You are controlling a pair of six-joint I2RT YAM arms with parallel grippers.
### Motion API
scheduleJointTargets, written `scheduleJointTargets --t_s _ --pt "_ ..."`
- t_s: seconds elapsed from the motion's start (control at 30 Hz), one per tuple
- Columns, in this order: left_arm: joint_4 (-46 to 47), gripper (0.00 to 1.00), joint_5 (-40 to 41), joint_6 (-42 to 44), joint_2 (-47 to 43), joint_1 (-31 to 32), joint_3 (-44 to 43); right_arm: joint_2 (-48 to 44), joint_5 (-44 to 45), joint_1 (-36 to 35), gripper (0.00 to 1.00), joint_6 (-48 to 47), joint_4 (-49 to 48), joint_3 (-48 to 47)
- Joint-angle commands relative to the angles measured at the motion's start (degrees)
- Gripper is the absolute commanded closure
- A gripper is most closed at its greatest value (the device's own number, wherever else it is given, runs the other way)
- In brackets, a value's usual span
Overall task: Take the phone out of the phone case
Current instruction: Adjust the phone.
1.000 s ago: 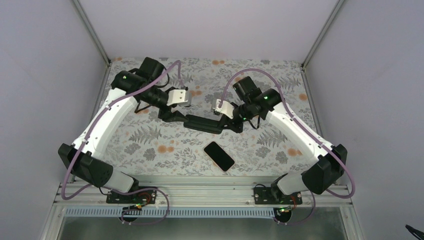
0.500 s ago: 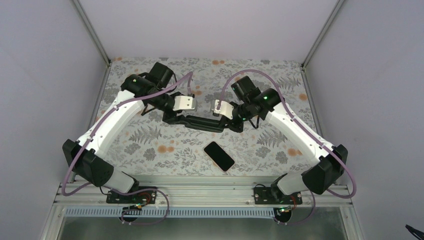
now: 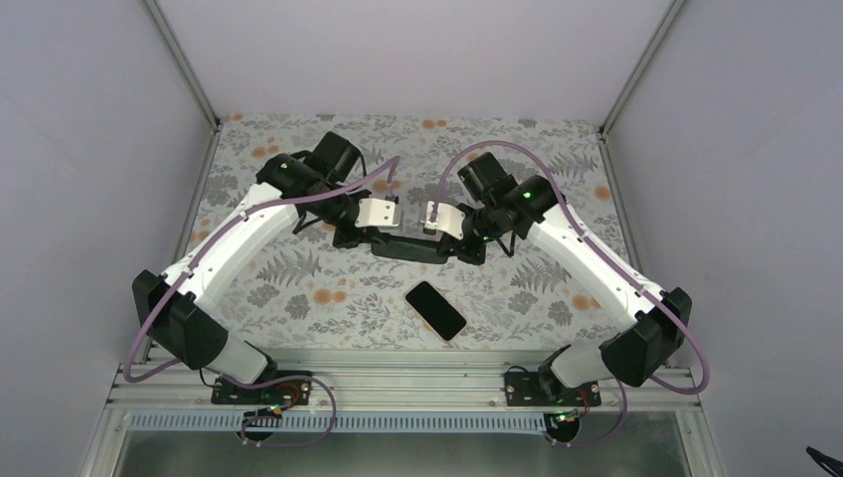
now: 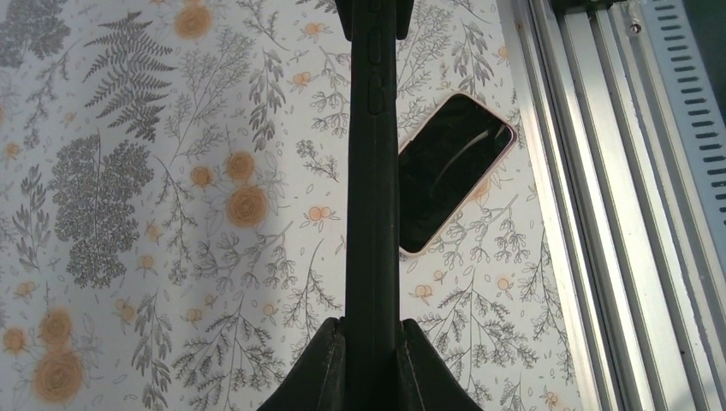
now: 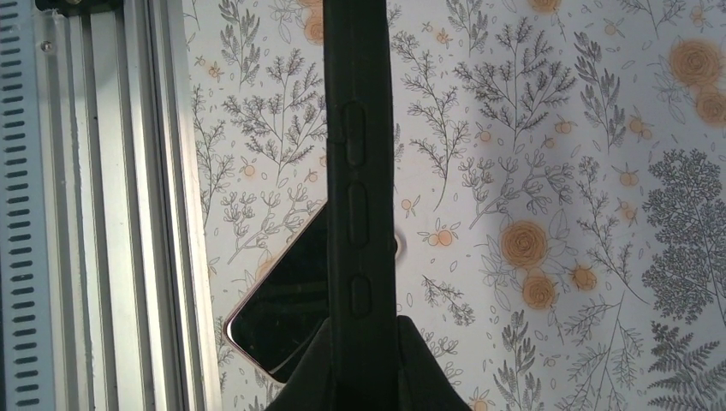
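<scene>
**Empty case hangs between two grips, with the freed phone below it**

The floral tabletop (image 3: pixel 557 169) carries only the phone (image 3: pixel 435 310). It lies flat with its dark screen up, towards the near side and close to the aluminium rail (image 3: pixel 398 363). It is clear of the case, so the extraction itself looks done.

Above it, both arms reach inward and share the black phone case (image 3: pixel 410 245). The case is held edge-on and off the tabletop, one end in each grip. The left fingers (image 4: pixel 324 377) are closed tight on one end, and the right fingers (image 5: pixel 415 377) pinch the other end the same way. Neither pair shows any gap beside the case wall.

The main risk is judged to be the shared hold:
- If the arms move apart, or at uneven rates, the flexible case may stretch and snap out of one grip.
- If they press together, it may buckle and pop free.

A second risk is an uneven release. If one pair lets go first, the case would swing down from the other pair. Both wrist views show the phone directly beneath it, so a falling or swinging case could strike the screen. It could also nudge the phone towards the rail, where there is little margin.
</scene>
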State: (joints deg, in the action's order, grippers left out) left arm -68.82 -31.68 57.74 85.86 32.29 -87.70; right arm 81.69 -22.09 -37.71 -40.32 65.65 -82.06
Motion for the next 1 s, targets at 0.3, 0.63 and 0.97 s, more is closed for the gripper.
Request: scheduleJointTargets --t_s 0.3,0.63,0.97 --pt "2.3 0.97 -19.8 -7.6 -0.9 -9.6 -4.7 -3.7 -4.0 5.0 0.02 4.9 -7.0 -8.0" --pt "34.7 0.98 -37.8 -39.0 -6.9 -19.6 3.9 -2.7 -24.1 15.3 0.01 20.3 -16.1 -14.5" --pt "68.6 0.98 -38.6 -75.0 -11.9 -19.8 13.6 -5.0 -45.5 21.9 0.01 47.0 -43.5 -5.1"
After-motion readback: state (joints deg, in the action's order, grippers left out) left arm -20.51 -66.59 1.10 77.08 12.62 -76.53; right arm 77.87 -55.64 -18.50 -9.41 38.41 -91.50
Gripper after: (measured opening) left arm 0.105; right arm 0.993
